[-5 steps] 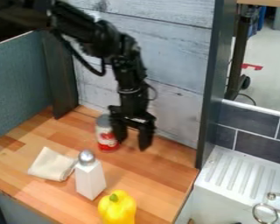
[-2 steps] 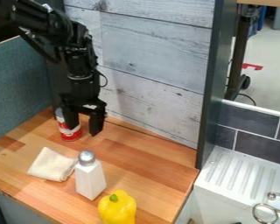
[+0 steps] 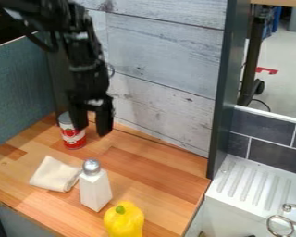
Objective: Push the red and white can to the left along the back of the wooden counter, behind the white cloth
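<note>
Gripper [image 3: 93, 128] is released, fingers apart, and has risen slightly; the red-and-white tin can [image 3: 74, 138] stands nearer the teal partition [image 3: 19, 88], its relocation apparently complete.

Black jaws [image 3: 94, 126] hang beside a red-and-white can [image 3: 73, 134]. A folded cloth [image 3: 54, 174], white shaker [image 3: 95, 189] and yellow pepper [image 3: 124, 220] stand nearer.
</note>
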Controlling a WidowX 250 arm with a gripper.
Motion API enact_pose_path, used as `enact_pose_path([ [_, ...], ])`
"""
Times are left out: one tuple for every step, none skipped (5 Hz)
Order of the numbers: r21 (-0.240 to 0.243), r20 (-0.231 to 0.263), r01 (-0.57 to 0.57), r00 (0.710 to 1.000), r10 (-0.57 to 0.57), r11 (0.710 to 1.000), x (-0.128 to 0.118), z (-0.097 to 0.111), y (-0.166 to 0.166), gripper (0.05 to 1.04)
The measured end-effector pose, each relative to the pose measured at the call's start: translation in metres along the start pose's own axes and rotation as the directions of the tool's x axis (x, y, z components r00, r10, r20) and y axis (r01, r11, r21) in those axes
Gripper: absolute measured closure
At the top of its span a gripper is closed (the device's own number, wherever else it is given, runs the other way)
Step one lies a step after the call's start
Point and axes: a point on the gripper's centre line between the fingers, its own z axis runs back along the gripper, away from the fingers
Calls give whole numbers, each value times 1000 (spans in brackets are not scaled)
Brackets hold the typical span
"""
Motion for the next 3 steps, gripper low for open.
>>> enact_pose_path([
  [-15,39,140,990,-139,990,-25,42,-50,81],
  [9,4,168,986,-168,986,-69,68,-81,81],
  [58,-32,195,981,-193,979,-104,78,-108,81],
])
